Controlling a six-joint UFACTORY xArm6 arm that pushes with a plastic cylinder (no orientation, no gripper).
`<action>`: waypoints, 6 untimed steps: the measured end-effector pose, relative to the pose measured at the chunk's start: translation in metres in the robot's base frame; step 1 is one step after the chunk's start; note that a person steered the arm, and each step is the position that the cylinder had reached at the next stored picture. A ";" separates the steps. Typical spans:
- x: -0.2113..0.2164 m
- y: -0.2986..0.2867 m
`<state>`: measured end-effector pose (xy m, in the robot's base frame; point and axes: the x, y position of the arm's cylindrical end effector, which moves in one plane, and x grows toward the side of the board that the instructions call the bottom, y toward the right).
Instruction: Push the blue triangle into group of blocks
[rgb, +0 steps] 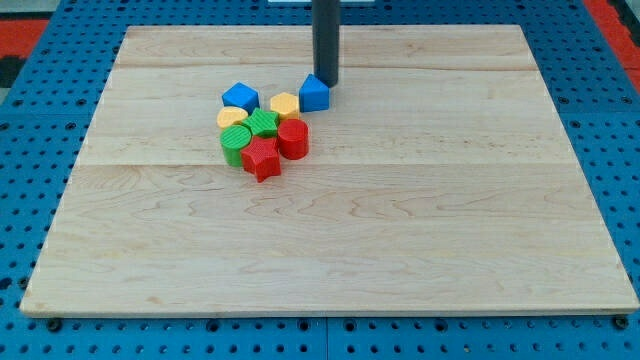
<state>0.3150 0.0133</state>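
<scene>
This rig carries no claw, so I have no grip state to report. My tip (327, 84) stands at the blue triangle's (314, 94) one-o'clock edge, apparently touching. The triangle sits on the worktop (420, 220), just beside the yellow block (284, 103) at the cluster's two-o'clock corner. Risk: an off-centre push could spin the triangle past, or scatter the red cylinder (293, 138) and green block (263, 123).
</scene>
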 end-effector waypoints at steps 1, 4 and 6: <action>0.013 0.010; -0.025 -0.028; 0.015 -0.007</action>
